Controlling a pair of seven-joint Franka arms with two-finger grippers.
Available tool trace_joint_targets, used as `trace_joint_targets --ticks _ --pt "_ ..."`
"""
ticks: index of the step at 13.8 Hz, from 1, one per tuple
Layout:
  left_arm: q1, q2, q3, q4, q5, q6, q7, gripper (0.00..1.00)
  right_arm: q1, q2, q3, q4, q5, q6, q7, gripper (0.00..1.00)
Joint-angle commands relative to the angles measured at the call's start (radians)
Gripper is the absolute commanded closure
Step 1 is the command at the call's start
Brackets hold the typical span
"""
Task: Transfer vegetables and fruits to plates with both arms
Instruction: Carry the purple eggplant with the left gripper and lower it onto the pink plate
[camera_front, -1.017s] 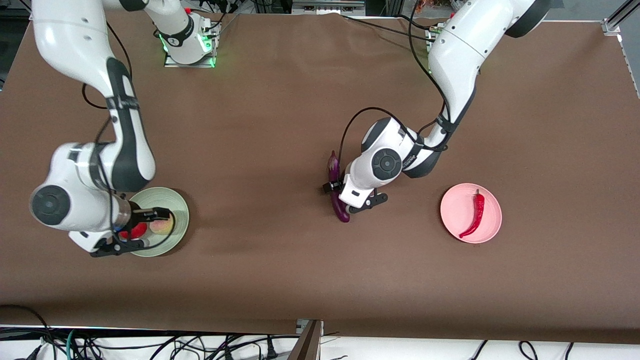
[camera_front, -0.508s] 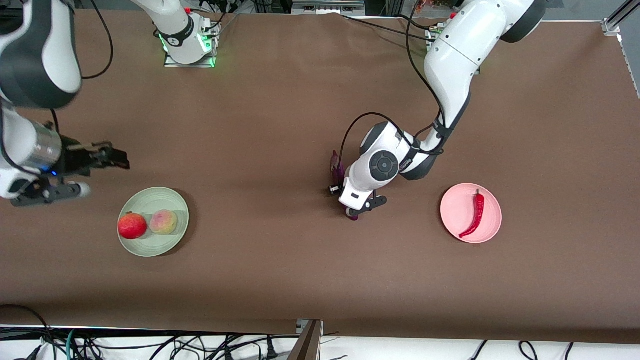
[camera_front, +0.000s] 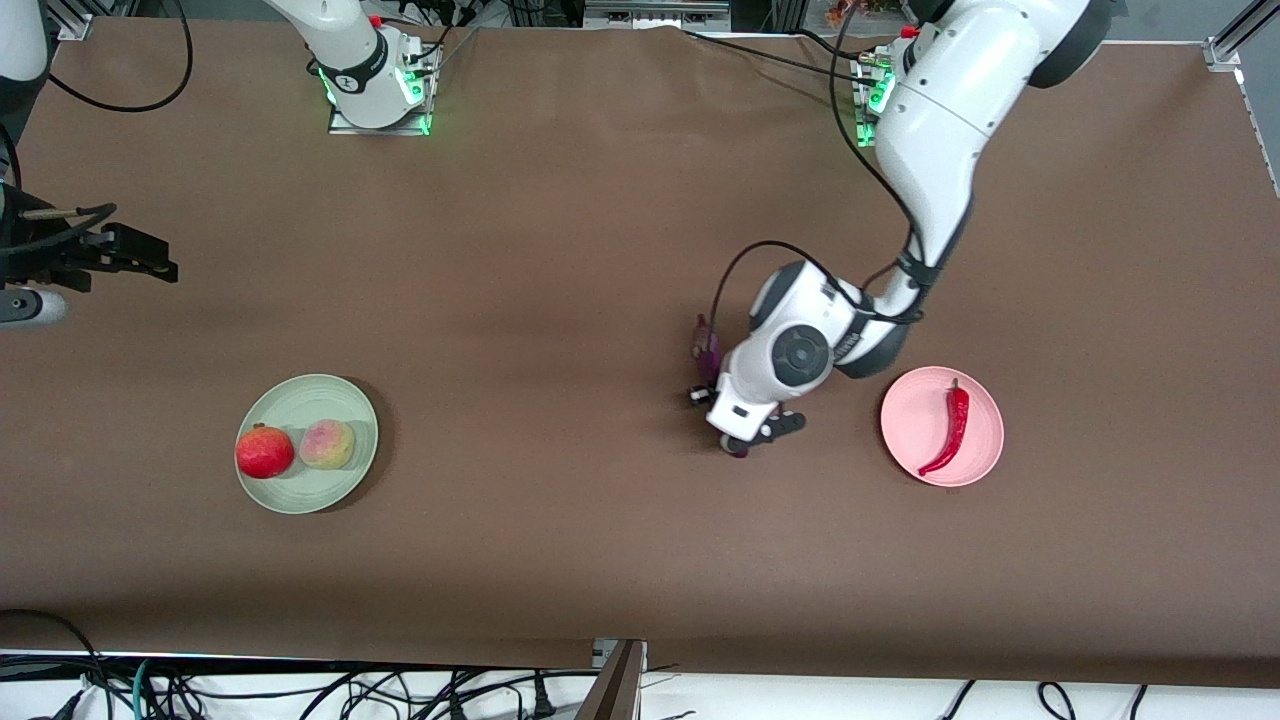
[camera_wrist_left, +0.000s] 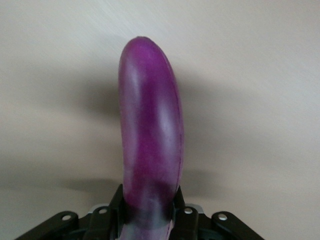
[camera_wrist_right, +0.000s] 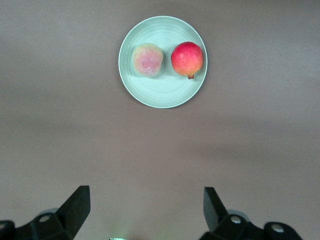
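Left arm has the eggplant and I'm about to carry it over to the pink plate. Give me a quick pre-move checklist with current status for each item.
1. Left gripper shut on the eggplant: ok; the left wrist view shows the jaws clamped around its middle.
2. Eggplant lifted clear of the table: cannot tell from these views.
3. Room on the pink plate: ok; the chili lies along one side, leaving bare plate toward the eggplant.
4. Fruits done: ok; pomegranate and peach sit on the green plate.
5. Right gripper out of the way: ok; open, at the right arm's end of the table.
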Motion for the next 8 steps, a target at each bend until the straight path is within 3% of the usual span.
trace_joint_targets --ticks 1,5,8 --pt "0.155 -0.026 -0.012 0.021 0.028 -0.114 0.286 1.00 -0.025 -0.040 0.027 -0.031 -0.017 -0.030 -0.005 0.00" --pt "0.272 -0.105 -0.009 0.020 0.046 -0.311 0.455 1.00 -0.047 -0.055 0.062 -0.031 -0.017 -0.094 -0.005 0.00" --pt "0.369 -0.108 -0.009 -0.006 0.071 -0.352 0.576 1.00 -0.047 -0.056 0.084 -0.033 -0.041 -0.096 0.001 0.00"
